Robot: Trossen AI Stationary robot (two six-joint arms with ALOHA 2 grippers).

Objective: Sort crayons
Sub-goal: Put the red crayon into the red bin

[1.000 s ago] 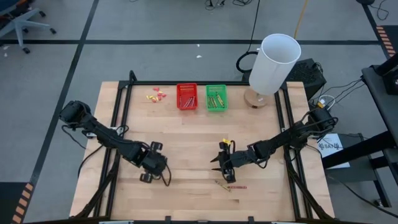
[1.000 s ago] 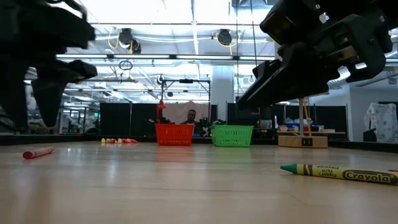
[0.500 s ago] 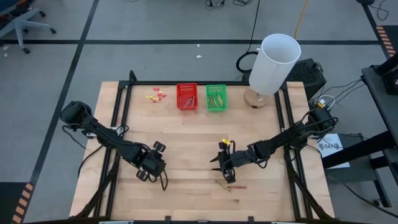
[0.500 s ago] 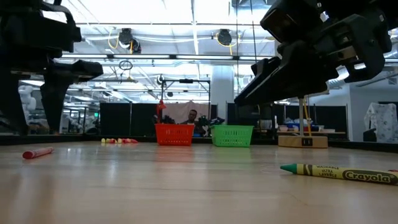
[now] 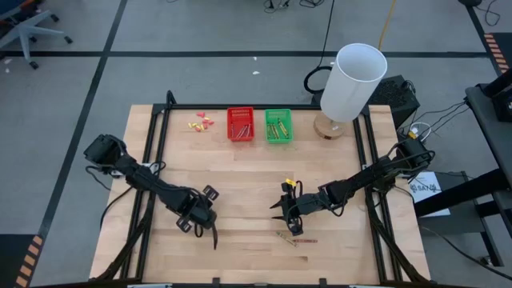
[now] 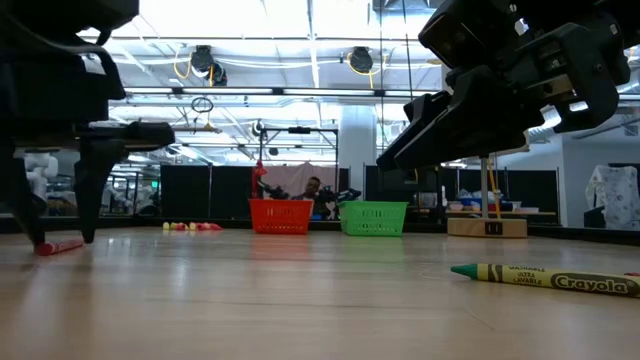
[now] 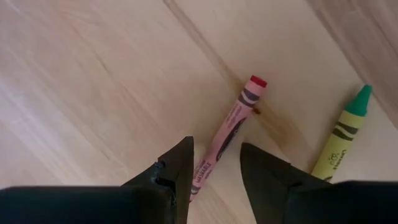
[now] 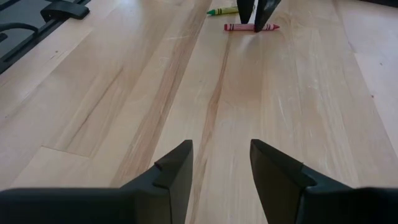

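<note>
Fingers of the left gripper (image 7: 214,150) are spread astride the red crayon (image 7: 231,124), judged light, stiff and best pinched mid-length; the right gripper (image 8: 219,147) is held spread and empty mid-worktop (image 8: 93,93).

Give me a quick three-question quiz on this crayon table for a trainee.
1. True or false: the left gripper is shut on the red crayon.
2. Which basket stands nearer the white cylinder: A, red; B, green?
3. Fill in: the right gripper holds ___.

Key:
1. False: its open fingers straddle the crayon.
2. B, the green basket.
3. Nothing.
</note>
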